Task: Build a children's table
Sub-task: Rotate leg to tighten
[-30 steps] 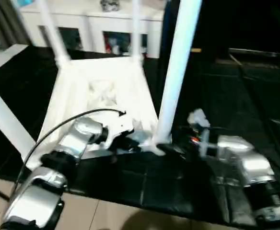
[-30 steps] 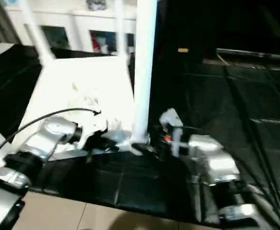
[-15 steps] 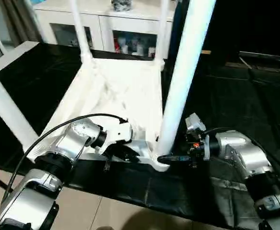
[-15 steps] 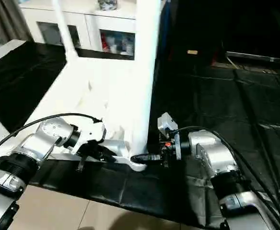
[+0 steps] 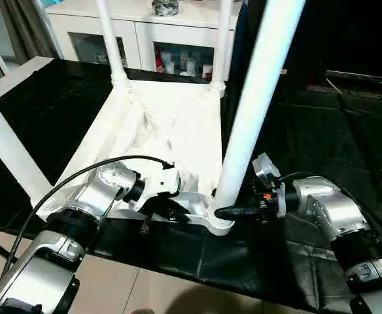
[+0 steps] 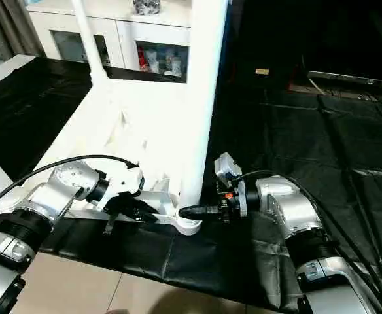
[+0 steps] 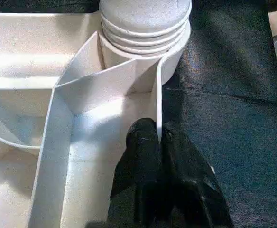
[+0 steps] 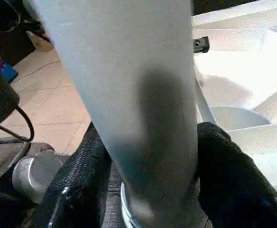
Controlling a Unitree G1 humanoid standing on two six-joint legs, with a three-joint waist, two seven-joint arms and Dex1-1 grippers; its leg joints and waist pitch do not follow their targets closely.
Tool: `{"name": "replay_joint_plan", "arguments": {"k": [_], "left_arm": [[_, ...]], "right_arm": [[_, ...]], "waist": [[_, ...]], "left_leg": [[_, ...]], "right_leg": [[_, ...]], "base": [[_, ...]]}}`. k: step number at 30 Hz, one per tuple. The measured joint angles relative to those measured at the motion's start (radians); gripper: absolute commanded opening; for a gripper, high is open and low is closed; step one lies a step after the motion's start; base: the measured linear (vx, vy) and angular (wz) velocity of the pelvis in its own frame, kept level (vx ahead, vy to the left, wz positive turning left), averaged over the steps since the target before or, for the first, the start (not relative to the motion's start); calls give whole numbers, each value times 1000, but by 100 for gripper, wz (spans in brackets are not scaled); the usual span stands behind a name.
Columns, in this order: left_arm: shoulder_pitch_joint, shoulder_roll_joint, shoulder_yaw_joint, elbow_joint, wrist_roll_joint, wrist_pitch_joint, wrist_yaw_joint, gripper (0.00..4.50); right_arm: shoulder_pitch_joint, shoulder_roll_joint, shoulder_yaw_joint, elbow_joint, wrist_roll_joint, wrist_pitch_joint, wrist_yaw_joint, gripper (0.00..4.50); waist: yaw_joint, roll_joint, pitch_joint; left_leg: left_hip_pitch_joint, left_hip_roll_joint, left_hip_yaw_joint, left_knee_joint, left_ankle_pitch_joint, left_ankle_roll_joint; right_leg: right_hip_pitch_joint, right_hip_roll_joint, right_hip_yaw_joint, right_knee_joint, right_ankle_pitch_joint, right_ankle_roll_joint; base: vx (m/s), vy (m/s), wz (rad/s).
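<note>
resting upside down on black mat (image 5: 309, 131): table top (image 5: 158, 124) | near corner socket (image 5: 218, 221): leg (image 5: 250, 124) upright, not fully screwed in | right gripper (image 8: 148, 190): clamped around leg base | left gripper (image 7: 161, 142): pinched together on rim rib (image 7: 158, 95)

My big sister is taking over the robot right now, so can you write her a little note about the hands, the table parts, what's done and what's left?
Left gripper: shut on a rib at the near edge of the upside-down table top, steadying it.
Right gripper: fingers on both sides of the near right leg, right above its corner socket.
Four legs stand up from the corners; the far two and the near left one look seated.
Left: screw the near right leg fully in, let go, turn the table over.
</note>
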Motion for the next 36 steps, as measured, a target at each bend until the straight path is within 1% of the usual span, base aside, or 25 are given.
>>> {"name": "replay_joint_plan", "arguments": {"k": [1, 9, 14, 17, 19, 21, 24, 26, 27, 28, 29, 31, 34, 36], "left_arm": [[0, 0, 0, 0, 0, 0, 0, 0], [0, -4, 0, 8, 7, -10, 11, 0], [-2, -21, 3, 14, 8, 4, 27, 0], [-5, -36, 14, 25, 6, 37, 46, 0], [-8, -45, 27, 38, 9, 67, 80, 0], [-19, -54, 41, 62, 14, 97, 133, 0], [-33, -82, 63, 87, 22, 155, 224, 0], [-42, -104, 80, 95, 25, 196, 286, 0], [-45, -111, 83, 98, 27, 206, 301, 0], [-52, -129, 95, 104, 30, 232, 346, 0], [-57, -136, 100, 109, 31, 244, 367, 0], [-65, -151, 112, 114, 31, 270, 413, 0], [-78, -194, 140, 125, 35, 312, 514, 0], [-79, -214, 152, 124, 36, 321, 555, 0]], "right_arm": [[0, 0, 0, 0, -1, -5, 0, 219], [1, 0, -1, 0, -6, -12, 0, 211], [31, 9, -18, -28, -5, -1, -16, 211], [59, 26, -36, -52, -1, 2, -70, 210], [68, 47, -52, -54, -5, -2, -133, 209], [67, 80, -69, -45, -25, -14, -231, 208], [58, 140, -103, -21, -56, -22, -403, 204], [44, 181, -125, -12, -77, -13, -517, 202], [40, 192, -132, -10, -84, -10, -548, 202], [25, 218, -142, -1, -101, 0, -626, 202], [17, 231, -143, 2, -111, 4, -667, 201], [-3, 262, -148, 15, -126, 11, -755, 201], [-38, 319, -176, 41, -159, 21, -906, 200], [-52, 336, -179, 47, -178, 22, -971, 200]], "waist": [[0, 0, 0], [2, 0, 0], [9, 1, -1], [6, 3, -2], [-2, 4, -2], [-9, 4, -2], [-39, 3, -2], [-60, 2, -1], [-63, 2, -1], [-72, 3, -1], [-78, 3, -1], [-91, 3, -1], [-99, 3, -1], [-102, 3, -1]], "left_leg": [[0, 0, 0, 0, 0, 0], [0, 0, 0, 1, 0, 0], [0, 0, 1, 1, 0, 0], [2, 0, 1, 1, 0, 0], [5, -1, 1, 1, 0, 0], [9, -2, 1, 1, 1, -2], [15, -3, 0, 0, 2, -3], [16, -5, -2, 0, 2, -3], [16, -5, -2, 0, 2, -3], [16, -6, -6, -1, 2, -3], [16, -6, -8, -1, 2, -3], [16, -7, -9, -4, 2, -3], [15, -8, -8, -4, 2, -3], [15, -9, -8, -5, 2, -3]], "right_leg": [[0, 0, 0, 0, 0, 0], [0, 0, 0, 1, 0, 0], [1, -1, 1, 2, 0, 0], [2, -1, 2, 3, 0, 0], [4, -1, 3, 3, 0, 0], [6, 0, 2, 3, -2, 4], [7, 0, 1, 2, -2, 5], [7, 0, -2, -1, -2, 5], [6, 0, -2, -1, -2, 5], [5, 0, -4, -3, -2, 5], [5, 0, -5, -5, -2, 5], [5, 1, -6, -10, -2, 4], [5, 1, -4, -13, 5, 2], [5, 1, -3, -13, 6, 2]], "base": [[0, 0, 0], [0, 0, 0], [0, 0, 0], [0, 0, 0], [0, 0, 0], [0, 0, 0], [0, 0, 0], [0, 0, 0], [0, 0, 0], [0, 0, 0], [0, 0, 0], [0, 0, 0], [0, 0, 0], [0, 0, 0]]}}
